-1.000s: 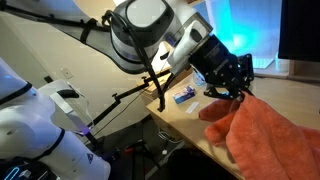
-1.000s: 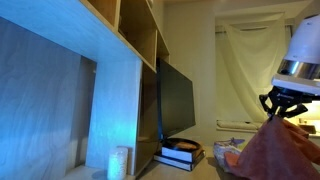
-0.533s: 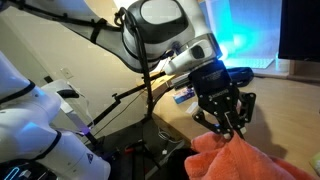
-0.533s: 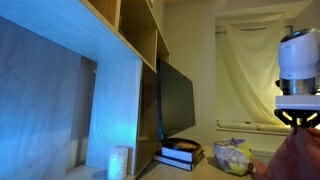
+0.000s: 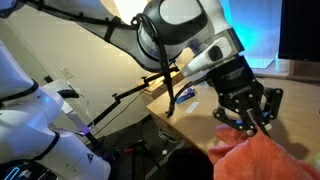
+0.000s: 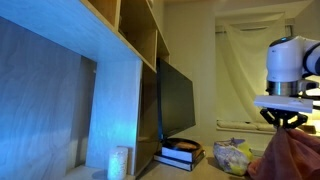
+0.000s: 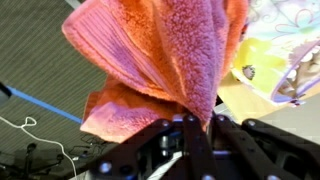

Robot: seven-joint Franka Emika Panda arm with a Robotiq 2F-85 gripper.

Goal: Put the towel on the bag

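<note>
The robot's black gripper (image 5: 250, 118) has its fingers pressed together on a fold of the salmon-orange towel (image 7: 160, 60). In the wrist view the cloth is pinched between them and spreads out in rumpled folds. In both exterior views the towel hangs from the gripper. A yellowish patterned bag (image 6: 232, 157) sits just beside the hanging cloth, low in an exterior view, and not under it.

A pale wooden tabletop (image 5: 172, 112) shows in an exterior view, bare along its near edge. A small blue and white flat item (image 5: 187, 96) lies on it, at one o'clock from that bare patch. In an exterior view a crumpled yellow and white plastic bag (image 6: 232, 157) rests on the surface. A low stack of dark flat objects (image 6: 183, 152) sits just beside it at nine o'clock.
</note>
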